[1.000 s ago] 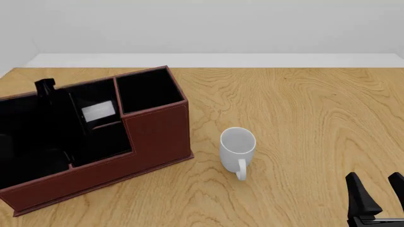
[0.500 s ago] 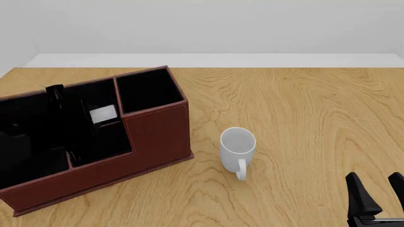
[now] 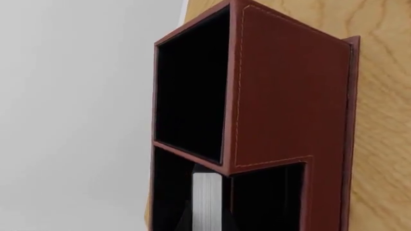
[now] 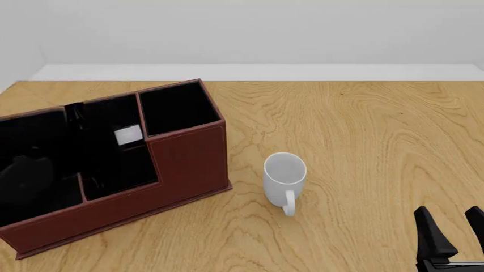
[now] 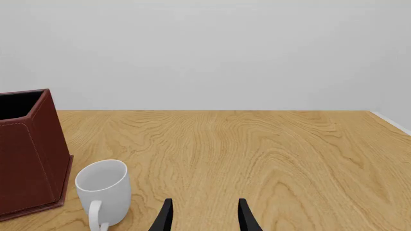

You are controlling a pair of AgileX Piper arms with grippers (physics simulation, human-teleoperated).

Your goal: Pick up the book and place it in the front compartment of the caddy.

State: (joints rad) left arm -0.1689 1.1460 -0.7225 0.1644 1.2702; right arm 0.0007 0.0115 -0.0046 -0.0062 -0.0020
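Note:
The reddish-brown caddy (image 4: pixel 189 156) stands at the left of the table; it also shows in the left wrist view (image 3: pixel 289 96) and the right wrist view (image 5: pixel 29 154). The black book (image 4: pixel 128 135) shows only its white page strip, low inside the black-lined compartment beside the tall square one. In the left wrist view the page strip (image 3: pixel 207 195) stands upright between dark fingers (image 3: pixel 184 219). My left gripper (image 3: pixel 207 216) is shut on the book inside the caddy; black on black hides most of it in the front view. My right gripper (image 4: pixel 454 235) is open and empty at the front right, as the right wrist view (image 5: pixel 202 214) shows.
A white mug (image 4: pixel 285 173) stands just right of the caddy, handle toward me; it also shows in the right wrist view (image 5: pixel 103 185). The wooden table (image 4: pixel 363 130) runs to a white wall at the back.
The book's white strip has shifted a little right and looks smaller, deeper in the caddy. The dark arm part by the caddy's back wall has moved right. The right arm is still.

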